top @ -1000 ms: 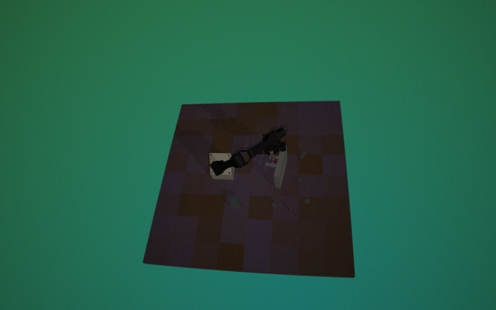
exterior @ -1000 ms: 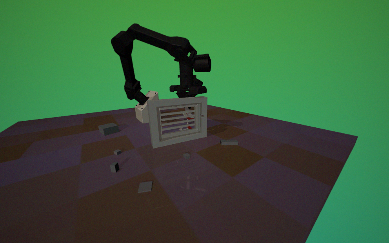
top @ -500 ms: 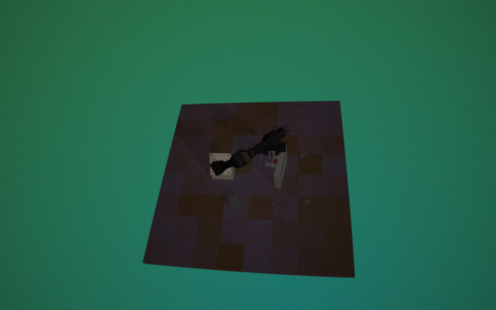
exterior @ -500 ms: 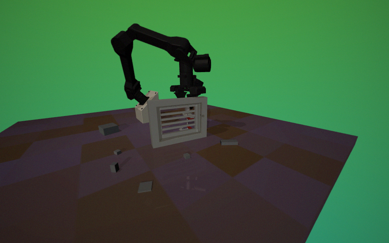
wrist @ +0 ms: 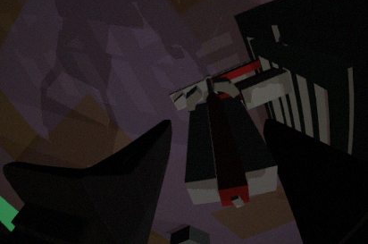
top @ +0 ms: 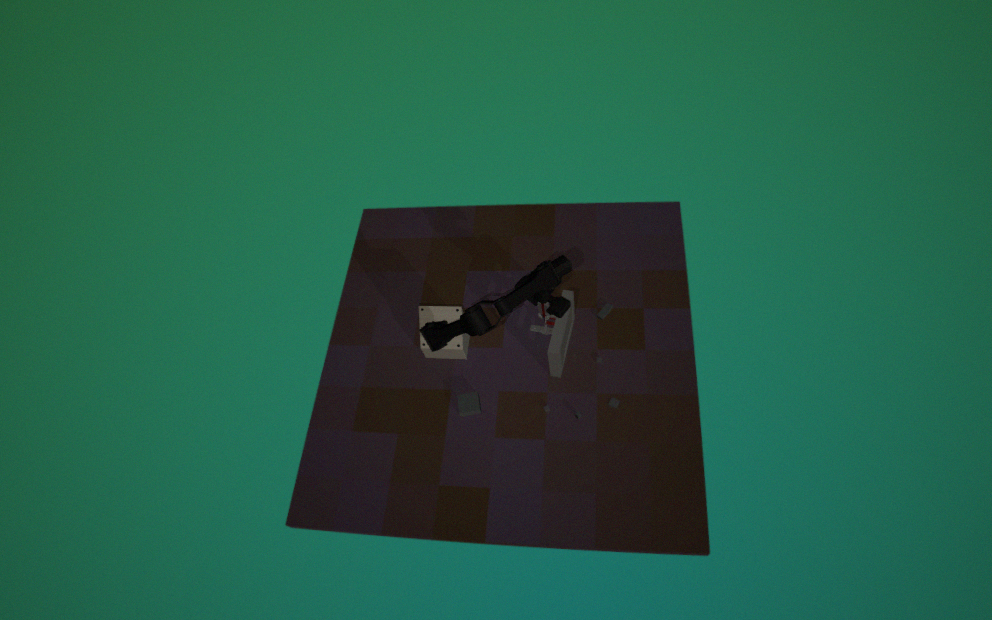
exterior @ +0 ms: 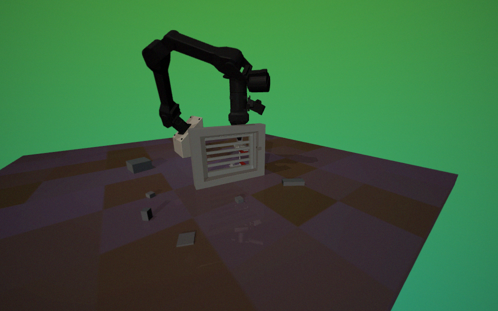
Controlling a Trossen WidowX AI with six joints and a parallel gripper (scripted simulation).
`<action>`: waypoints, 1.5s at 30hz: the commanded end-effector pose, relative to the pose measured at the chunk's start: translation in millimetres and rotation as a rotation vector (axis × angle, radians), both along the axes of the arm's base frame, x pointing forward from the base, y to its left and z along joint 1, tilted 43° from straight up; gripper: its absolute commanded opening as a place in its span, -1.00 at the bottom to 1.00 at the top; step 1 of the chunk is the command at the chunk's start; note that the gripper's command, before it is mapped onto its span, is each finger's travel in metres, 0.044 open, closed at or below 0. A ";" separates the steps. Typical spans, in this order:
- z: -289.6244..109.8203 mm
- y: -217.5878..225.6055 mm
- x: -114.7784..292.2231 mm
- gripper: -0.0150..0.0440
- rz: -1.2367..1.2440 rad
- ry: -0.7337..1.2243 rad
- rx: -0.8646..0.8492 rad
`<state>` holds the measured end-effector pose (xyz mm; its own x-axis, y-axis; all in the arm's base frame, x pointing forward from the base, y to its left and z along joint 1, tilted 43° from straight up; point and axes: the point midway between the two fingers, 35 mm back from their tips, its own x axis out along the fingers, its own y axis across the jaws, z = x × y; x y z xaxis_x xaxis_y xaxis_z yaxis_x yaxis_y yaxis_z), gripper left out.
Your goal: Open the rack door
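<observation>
The grey rack frame (top: 559,348) (exterior: 197,160) (wrist: 290,17) stands upright on the table. Its barred door (exterior: 223,145) (wrist: 304,106) fills the opening and looks shut or nearly shut; its exact angle is unclear. The upright handle (top: 543,313) (wrist: 202,150), dark and pale with a red stripe, stands on the arm's side of the door. My gripper (wrist: 219,126) (exterior: 239,138) is open above it, pointing down. In the wrist view one finger lies on each side of the handle, with a gap at both sides. Whether the fingertips reach down past the handle's top is unclear.
The arm's pale base (top: 445,312) (exterior: 182,146) stands behind the frame in the exterior view. A larger grey box (top: 469,402) (exterior: 139,165) lies to one side. Several small grey blocks lie beyond the frame, including a long one (top: 604,310) (exterior: 292,182) and a flat one (exterior: 185,239).
</observation>
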<state>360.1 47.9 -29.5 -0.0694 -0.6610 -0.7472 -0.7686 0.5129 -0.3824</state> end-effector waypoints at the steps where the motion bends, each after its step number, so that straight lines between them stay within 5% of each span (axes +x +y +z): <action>1: 0.2 -0.9 0.1 0.47 -0.151 -0.135 -0.018; 45: 0.2 -0.9 0.1 0.47 -1.777 -1.580 -0.166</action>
